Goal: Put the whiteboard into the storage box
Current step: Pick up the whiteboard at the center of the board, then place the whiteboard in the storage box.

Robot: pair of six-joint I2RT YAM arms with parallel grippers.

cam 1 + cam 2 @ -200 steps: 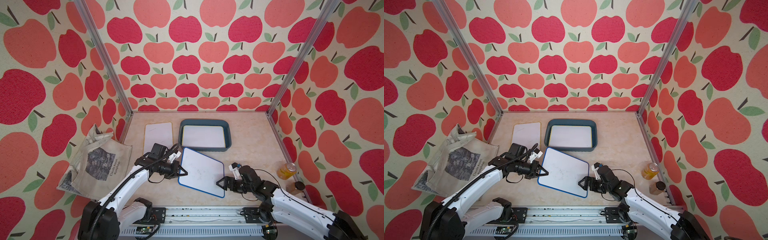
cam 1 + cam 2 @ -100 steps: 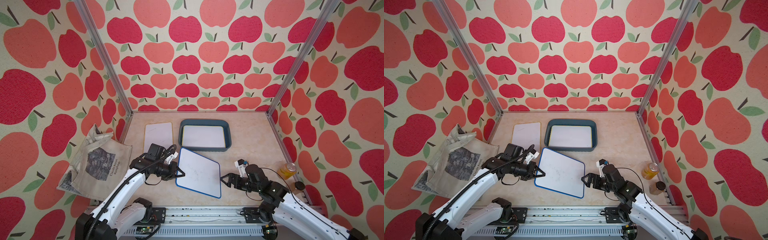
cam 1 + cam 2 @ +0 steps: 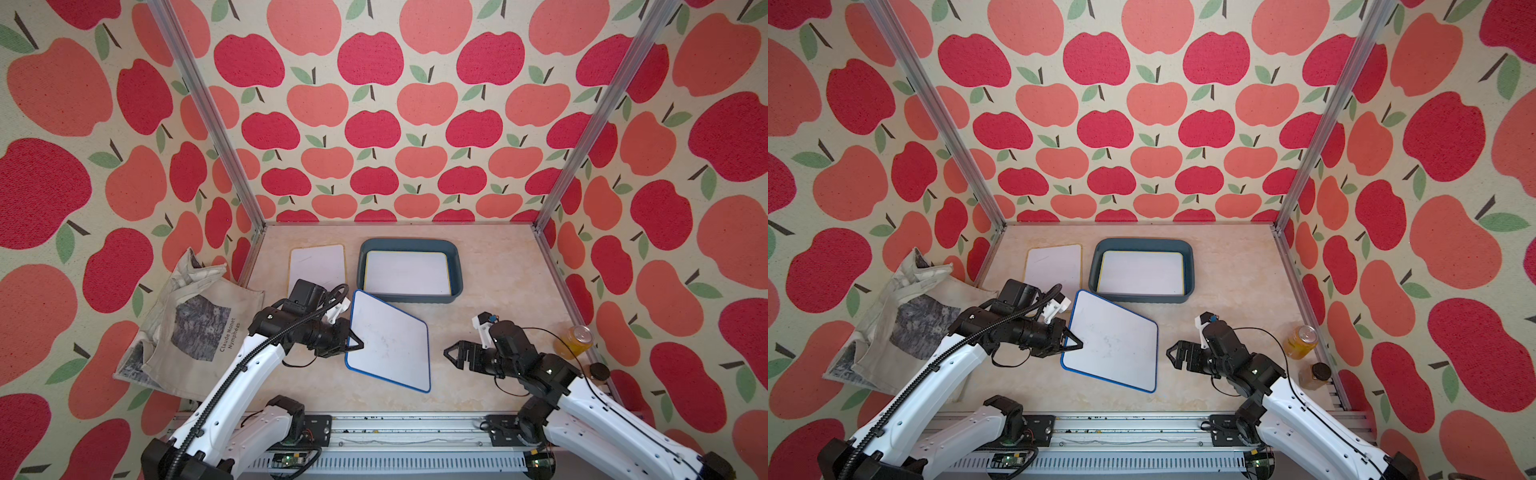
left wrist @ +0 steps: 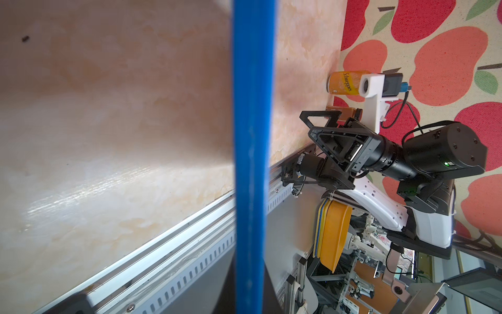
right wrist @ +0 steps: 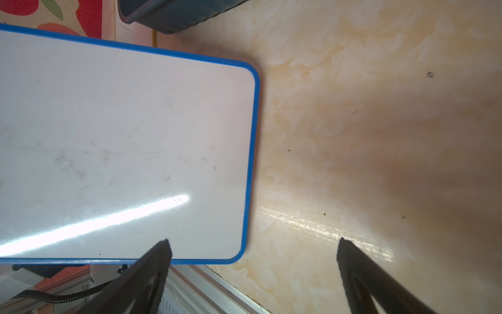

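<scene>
**Blue-framed board in the left grip, short of the box**

Near edge: a metal rail (image 3: 395, 432) carries both arm bases. Beyond it lies the marbled table (image 3: 498, 291).

Left gripper (image 3: 353, 345): clamped tight on the left edge of the blue-framed whiteboard (image 3: 390, 340). The grip reads the same in both top views. From the left wrist the board's blue frame (image 4: 252, 136) shows edge-on, straight up the middle of the view.

The board sits skewed at centre-near, white face up, and its left side looks raised. I cannot tell whether its right edge rests on the table.

Right gripper (image 3: 451, 355): to the right of the board and apart from it, pointing toward it and holding nothing. The right wrist view shows its two dark fingers (image 5: 146, 277) spread wide. The board's near right corner lies just ahead of them.

Right side, by the wall: a yellow can (image 3: 575, 343) stands upright. A brown jar (image 3: 598, 372) with a dark lid stands just nearer than it.

Further back: the storage box (image 3: 457, 266) sits at centre-far. A yellow-framed whiteboard (image 3: 407, 272) lies flat inside it. The held board's far left corner comes just beside the box's near left corner, and the board is outside the box.

Left of the box, a tan-framed whiteboard (image 3: 318, 266) lies flat on the table, its near end hidden by the left wrist.

Against the left wall, a printed tote bag (image 3: 195, 328) lies crumpled.
</scene>
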